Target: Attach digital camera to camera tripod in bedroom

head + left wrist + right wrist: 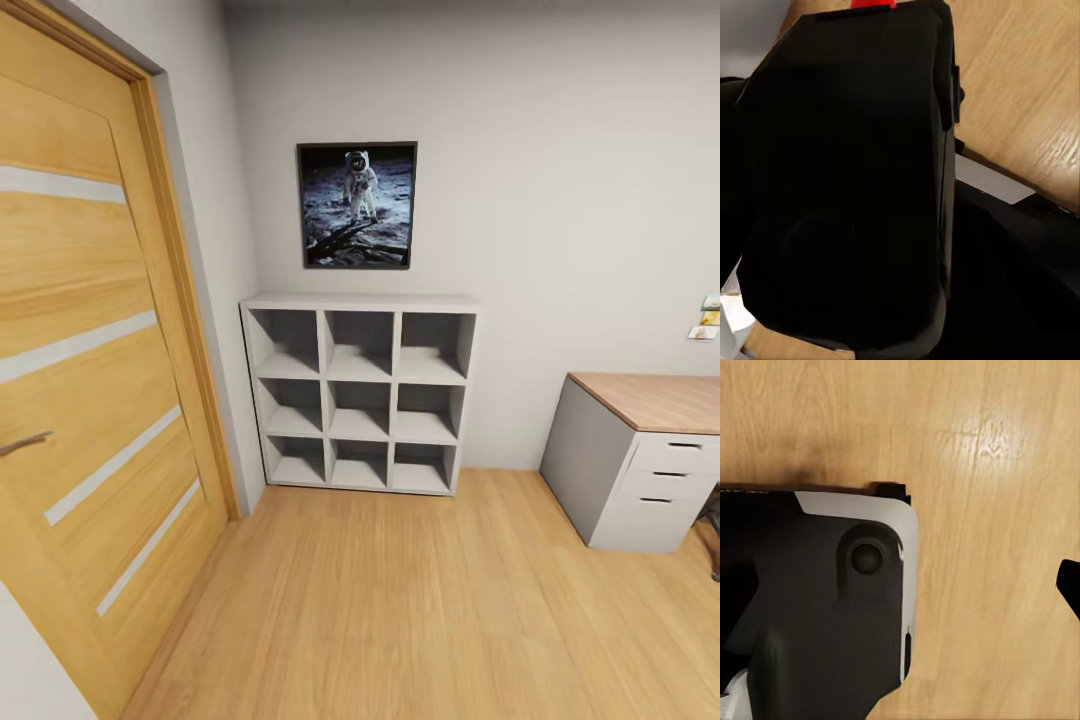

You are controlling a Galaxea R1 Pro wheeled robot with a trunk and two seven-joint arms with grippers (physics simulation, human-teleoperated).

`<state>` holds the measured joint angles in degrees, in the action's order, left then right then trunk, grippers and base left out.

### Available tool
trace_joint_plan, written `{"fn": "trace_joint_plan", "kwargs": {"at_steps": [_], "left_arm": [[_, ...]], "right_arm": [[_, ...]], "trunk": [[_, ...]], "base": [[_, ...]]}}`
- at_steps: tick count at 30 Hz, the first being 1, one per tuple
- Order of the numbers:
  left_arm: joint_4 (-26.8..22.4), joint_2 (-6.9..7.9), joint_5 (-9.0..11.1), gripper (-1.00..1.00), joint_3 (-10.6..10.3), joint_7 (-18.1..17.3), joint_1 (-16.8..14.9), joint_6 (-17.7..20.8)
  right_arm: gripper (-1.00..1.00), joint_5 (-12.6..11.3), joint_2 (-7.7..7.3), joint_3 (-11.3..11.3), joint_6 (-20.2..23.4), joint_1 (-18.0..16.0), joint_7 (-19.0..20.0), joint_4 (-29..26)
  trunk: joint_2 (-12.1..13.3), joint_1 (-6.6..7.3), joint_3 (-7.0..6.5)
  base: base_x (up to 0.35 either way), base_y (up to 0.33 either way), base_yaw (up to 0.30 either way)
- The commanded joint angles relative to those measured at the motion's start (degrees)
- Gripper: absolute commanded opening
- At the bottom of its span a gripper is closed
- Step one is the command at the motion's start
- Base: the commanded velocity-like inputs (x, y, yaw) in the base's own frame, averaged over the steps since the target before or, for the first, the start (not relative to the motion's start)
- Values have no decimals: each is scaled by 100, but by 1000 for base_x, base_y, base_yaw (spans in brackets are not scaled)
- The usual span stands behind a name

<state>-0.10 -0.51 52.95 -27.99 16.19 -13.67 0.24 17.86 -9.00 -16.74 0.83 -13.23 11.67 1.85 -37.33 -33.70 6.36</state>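
left gripper's fingers can't be made out behind the digital camera point(847, 187), which looms right against its wrist lens above plank floor point(1020, 82), while ahead a grey cube shelf point(360, 392) stands beside a wood-topped desk point(640, 455).

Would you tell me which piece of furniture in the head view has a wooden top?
The desk at the right, topped in brown wood; the cube shelf against the far wall is grey all over.
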Motion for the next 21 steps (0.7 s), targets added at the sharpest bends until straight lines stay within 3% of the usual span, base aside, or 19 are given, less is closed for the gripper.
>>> {"fn": "trace_joint_plan", "kwargs": {"at_steps": [1,7,13,21], "left_arm": [[0,-3,37,-100,-49,10,7,-58],[-4,-19,65,-100,-35,-4,45,-323],[-28,-4,74,-100,-8,-18,49,-369],[-23,-15,61,-100,-5,-20,49,-383]], "right_arm": [[100,39,4,-49,-57,11,-4,8],[100,-10,21,-86,-383,84,-156,12],[100,-436,36,-110,-435,92,-511,16],[100,-576,43,-111,-447,93,-616,17]], "trunk": [[-8,-2,9],[-8,-2,9],[-8,-2,9],[-8,-2,9]], "base": [[0,0,0],[0,0,-51],[0,0,-247],[0,0,-288]]}}
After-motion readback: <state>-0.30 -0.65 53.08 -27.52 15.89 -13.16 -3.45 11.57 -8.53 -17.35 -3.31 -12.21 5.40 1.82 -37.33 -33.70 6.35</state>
